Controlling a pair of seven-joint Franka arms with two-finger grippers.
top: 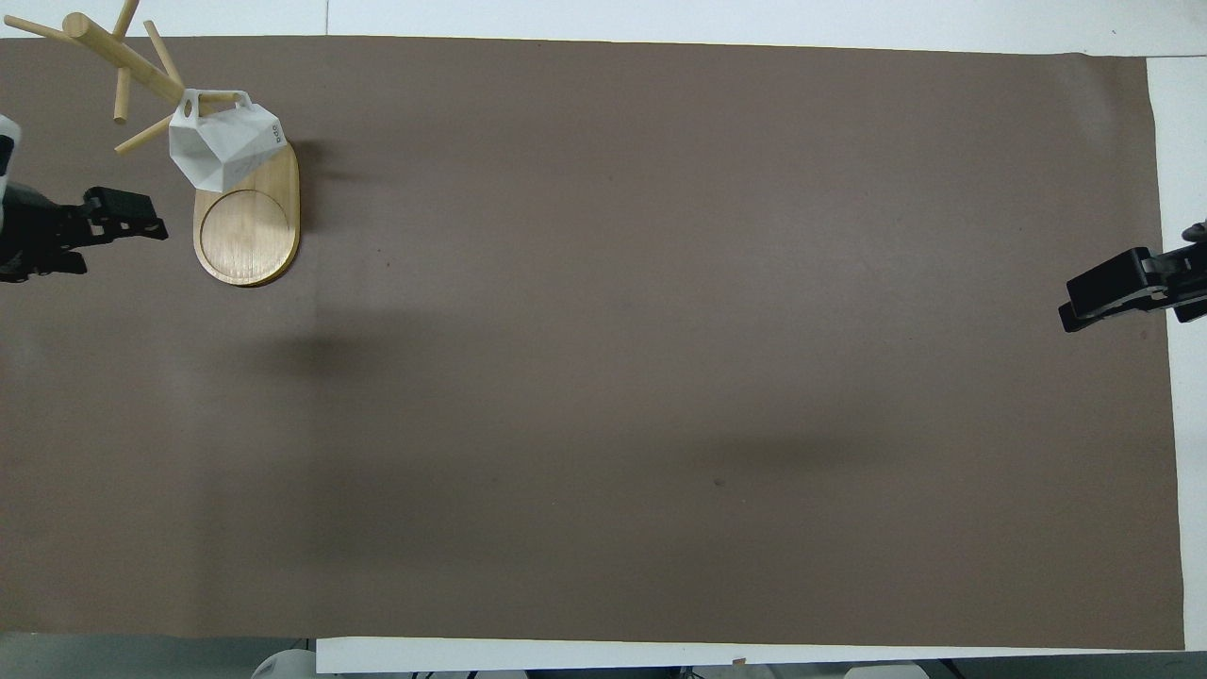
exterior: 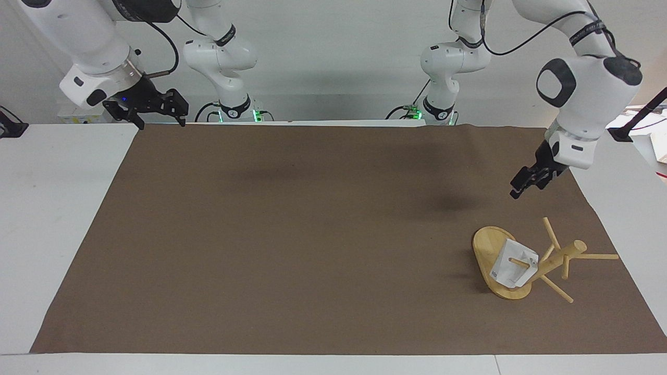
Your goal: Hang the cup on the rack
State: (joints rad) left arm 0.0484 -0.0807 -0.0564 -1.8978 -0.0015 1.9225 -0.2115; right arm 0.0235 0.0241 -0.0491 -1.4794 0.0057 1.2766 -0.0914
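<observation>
The white faceted cup (exterior: 511,270) hangs by its handle on a low peg of the bamboo rack (exterior: 560,258), over the rack's oval base, at the left arm's end of the table. It shows in the overhead view (top: 223,147) too, beside the rack's pole (top: 123,61). My left gripper (exterior: 517,191) is open and empty, raised over the mat clear of the rack; it also shows in the overhead view (top: 151,215). My right gripper (exterior: 162,124) is open and empty and waits over the mat's edge at the right arm's end, also in the overhead view (top: 1075,306).
A brown mat (exterior: 312,234) covers most of the white table. The rack's oval base (top: 247,231) lies on the mat. A dark clamp stand (exterior: 633,125) sits off the mat near the left arm.
</observation>
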